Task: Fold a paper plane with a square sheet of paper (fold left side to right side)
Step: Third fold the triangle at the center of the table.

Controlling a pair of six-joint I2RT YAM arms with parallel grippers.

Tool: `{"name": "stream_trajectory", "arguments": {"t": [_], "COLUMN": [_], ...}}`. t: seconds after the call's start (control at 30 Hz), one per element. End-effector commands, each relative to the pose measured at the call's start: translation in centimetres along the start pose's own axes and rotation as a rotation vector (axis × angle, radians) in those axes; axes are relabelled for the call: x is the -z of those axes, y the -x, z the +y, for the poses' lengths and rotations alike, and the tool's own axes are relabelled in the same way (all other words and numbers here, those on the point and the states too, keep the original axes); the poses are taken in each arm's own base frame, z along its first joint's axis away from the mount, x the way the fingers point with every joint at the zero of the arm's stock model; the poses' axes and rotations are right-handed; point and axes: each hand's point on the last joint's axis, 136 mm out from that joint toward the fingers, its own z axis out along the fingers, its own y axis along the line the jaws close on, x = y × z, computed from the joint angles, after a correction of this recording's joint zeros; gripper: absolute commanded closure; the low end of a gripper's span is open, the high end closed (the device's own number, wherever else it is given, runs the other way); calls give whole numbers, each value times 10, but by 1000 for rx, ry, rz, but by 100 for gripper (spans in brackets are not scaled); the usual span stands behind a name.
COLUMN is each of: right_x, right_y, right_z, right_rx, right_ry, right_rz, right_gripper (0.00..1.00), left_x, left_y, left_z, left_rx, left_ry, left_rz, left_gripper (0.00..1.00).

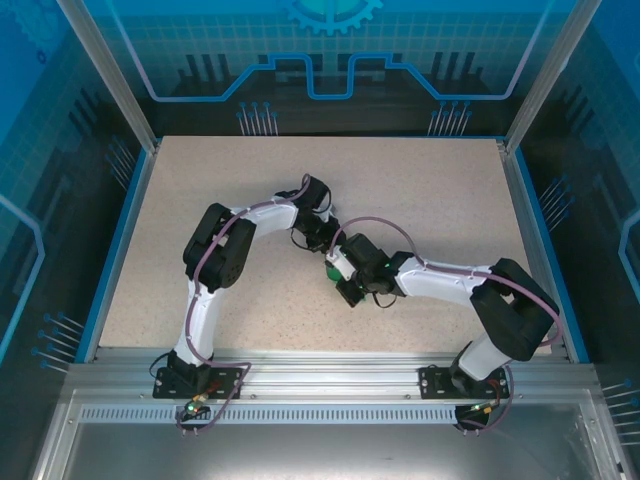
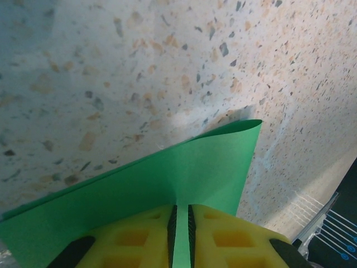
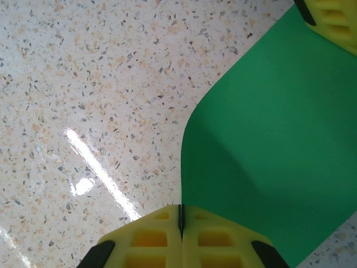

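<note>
The square sheet of paper (image 3: 268, 156) is off the desk (image 1: 200, 180), held over its middle, well away from all four edges. It is caught between the two claws and bows in a smooth curve rather than lying flat.

The right claw (image 3: 180, 219) has its jaws pressed fully together, and the sheet's edge runs straight into the seam, so it is gripping the paper. The left claw (image 2: 180, 223) has its jaws a slim slot apart with green showing in the slot. I cannot tell whether they actually pinch the sheet. From the right wrist, one yellow finger of the left claw sits at the sheet's far corner.

My reading is that the left-to-right fold is only beginning, as no crease shows yet.

Risks from here:
- If the left claw's hold is loose, the thin paper could slip out as the edge is carried over, and the sheet would swing from the right claw alone.
- Uneven travel would land edge on edge askew — a slanted crease spoils the plane.
- Pulling the claws apart could tear the sheet.
- The arms are close together above mid-desk, so a careless sweep could knock one wrist into the other.
</note>
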Motion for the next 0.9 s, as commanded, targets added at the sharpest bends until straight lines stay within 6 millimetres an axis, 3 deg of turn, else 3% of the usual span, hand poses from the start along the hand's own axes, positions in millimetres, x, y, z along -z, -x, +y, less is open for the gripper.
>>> {"name": "stream_trajectory", "arguments": {"t": [0.0,0.5,0.87], "right_x": [4,-6,-11], "right_y": [8,-3,-8], "right_z": [-3,-37,-47], "right_rx": [-55,-210,-253], "right_ry": [32,-11,-21], "right_rz": [-4,54,70], "right_gripper": [96,96,96], "left_x": [-19,-25,-27], "left_y": [-14,-17,-19], "left_z": [29,33,33], "left_rx": [22,13,8], "left_ry": [104,124,131], "left_rz": [60,70,73], "left_gripper": [82,83,84]}}
